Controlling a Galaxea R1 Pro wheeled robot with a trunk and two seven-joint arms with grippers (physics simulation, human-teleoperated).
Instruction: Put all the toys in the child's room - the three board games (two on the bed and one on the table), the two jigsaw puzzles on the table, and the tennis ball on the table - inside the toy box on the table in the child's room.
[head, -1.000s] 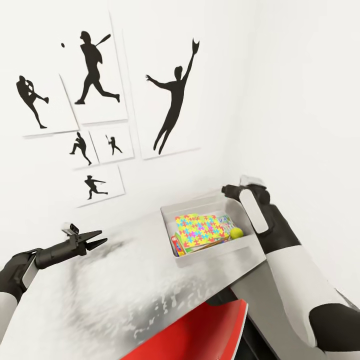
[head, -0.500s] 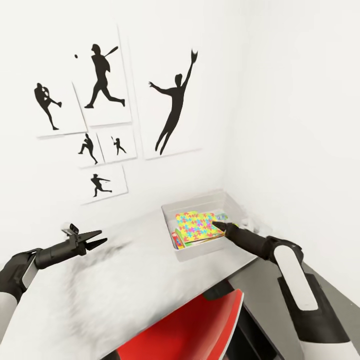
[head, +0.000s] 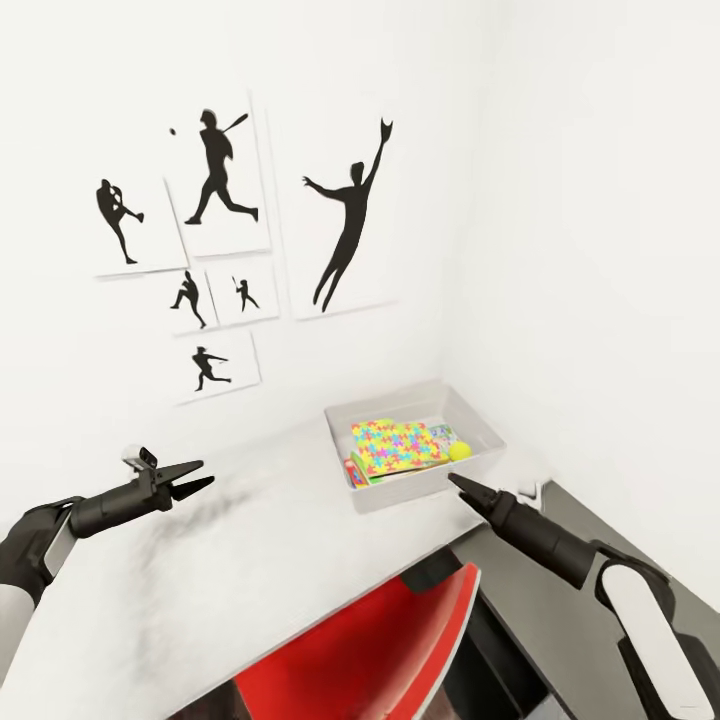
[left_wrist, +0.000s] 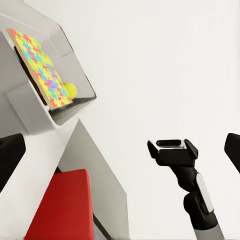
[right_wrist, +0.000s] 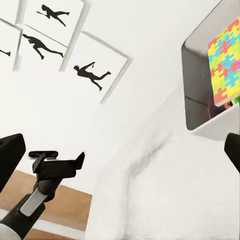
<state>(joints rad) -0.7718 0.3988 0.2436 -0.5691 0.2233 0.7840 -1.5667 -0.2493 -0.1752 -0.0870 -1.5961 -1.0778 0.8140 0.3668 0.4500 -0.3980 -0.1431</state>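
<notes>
toy box (head: 372, 492) at the worktop's (head: 250, 560) far right, jigsaw puzzle (head: 394, 444) on top, tennis ball (head: 460, 451) beside it | puzzle likely thin, stiff, light: pinch an edge; ball may roll | your left hand (head: 196, 484) open, empty | your right hand (head: 456, 482) looks open, empty

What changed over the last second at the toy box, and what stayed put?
The right gripper drew back from beside and over the toy box toward the table's near edge, arm lowering, carrying nothing. The camera also shifted. The jigsaw puzzle and tennis ball lie unchanged in the box; the left gripper kept its place, open.
</notes>
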